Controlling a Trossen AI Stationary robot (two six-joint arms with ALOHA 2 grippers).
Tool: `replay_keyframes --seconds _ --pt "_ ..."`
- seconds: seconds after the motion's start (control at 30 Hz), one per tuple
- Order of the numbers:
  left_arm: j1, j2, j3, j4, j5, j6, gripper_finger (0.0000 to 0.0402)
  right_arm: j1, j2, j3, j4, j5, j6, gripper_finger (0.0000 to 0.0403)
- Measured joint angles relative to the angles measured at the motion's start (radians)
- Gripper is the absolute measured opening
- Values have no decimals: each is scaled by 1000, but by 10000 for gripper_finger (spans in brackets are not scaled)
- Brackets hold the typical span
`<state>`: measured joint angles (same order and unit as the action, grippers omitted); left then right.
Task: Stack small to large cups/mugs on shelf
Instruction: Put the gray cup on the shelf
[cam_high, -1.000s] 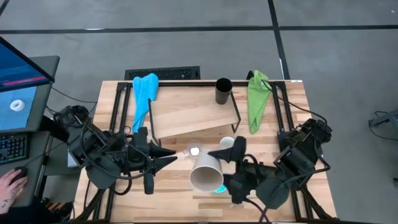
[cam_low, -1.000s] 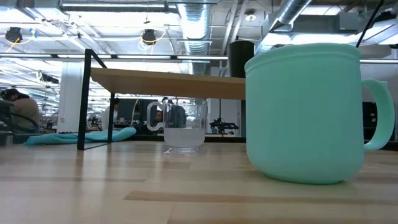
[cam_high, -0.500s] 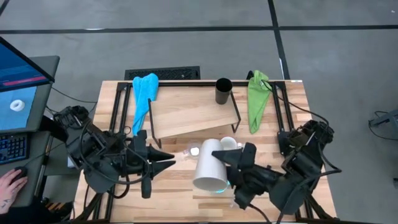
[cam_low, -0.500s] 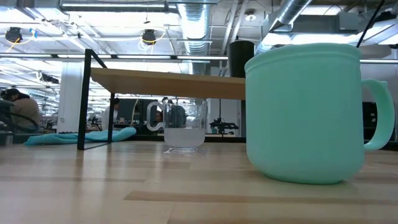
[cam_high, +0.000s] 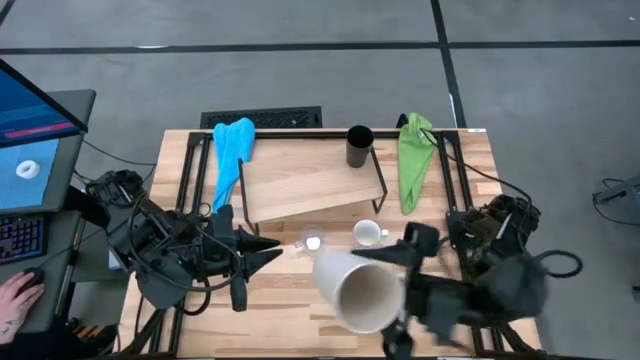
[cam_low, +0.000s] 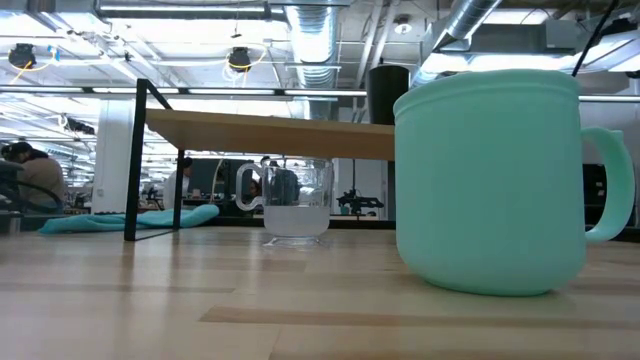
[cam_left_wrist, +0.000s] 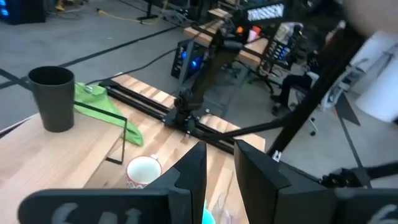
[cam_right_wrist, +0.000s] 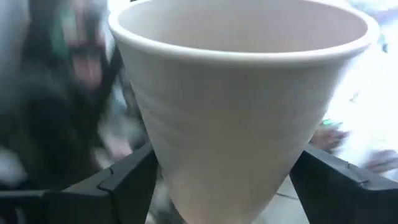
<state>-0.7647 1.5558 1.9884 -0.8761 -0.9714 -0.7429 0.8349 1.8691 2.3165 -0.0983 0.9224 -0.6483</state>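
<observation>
The surface (cam_high: 200, 160) is carrying everything, and the shelf (cam_high: 300, 180) is standing at its back, between a blue cloth (cam_high: 232, 150) and a green cloth (cam_high: 415, 155). The black cup (cam_high: 359, 146) is sitting alone at the shelf's right end. The right claw (cam_right_wrist: 217, 180) is gripping the beige mug (cam_high: 358, 290), its fingers spread wide around the lower wall, and is holding it tilted in the air above the front of the surface. This looks like the mug being lifted and moved away from the shelf. To shelve it well, the arm should be levelling the mug before lowering it, since a tapered wall can be slipping in a wide grip, and should be clearing the shelf's wire frame on the way in. Since the row is running small to large, room should be kept on the board for the others. The turquoise mug (cam_low: 495, 180) is waiting at the front of the surface, hidden from above by the raised mug. The white mug (cam_high: 368, 233) is standing just before the shelf's right end, and a glass (cam_high: 313, 242) is near it to the left. The left claw (cam_high: 275, 253) is hovering beside that glass, its fingers nearly together and holding nothing.
</observation>
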Motion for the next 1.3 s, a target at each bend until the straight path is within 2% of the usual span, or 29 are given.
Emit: replay_keyframes --seconds 0.23,0.4,0.6,0.73,0.9,0.97,1.17,1.3 --pt "0 0 0 4 -67 -33 73 56 0 0 427 -173 238 333" --pt "0 0 0 5 -89 -40 73 79 0 0 607 -367 439 334" --pt "0 0 0 6 -90 -40 73 79 -1 0 649 -655 670 340" --pt "0 0 0 6 -89 -25 73 80 -1 0 603 -815 705 338" --pt "0 0 0 3 -89 -21 73 93 0 0 606 -821 685 339" --pt "0 0 0 0 -88 -15 73 93 -9 0 557 -821 671 340" --pt "0 0 0 0 -81 -15 73 77 -94 1 77 -807 674 338" --pt "0 0 0 -1 -52 -23 73 72 -121 0 -194 -638 649 340"
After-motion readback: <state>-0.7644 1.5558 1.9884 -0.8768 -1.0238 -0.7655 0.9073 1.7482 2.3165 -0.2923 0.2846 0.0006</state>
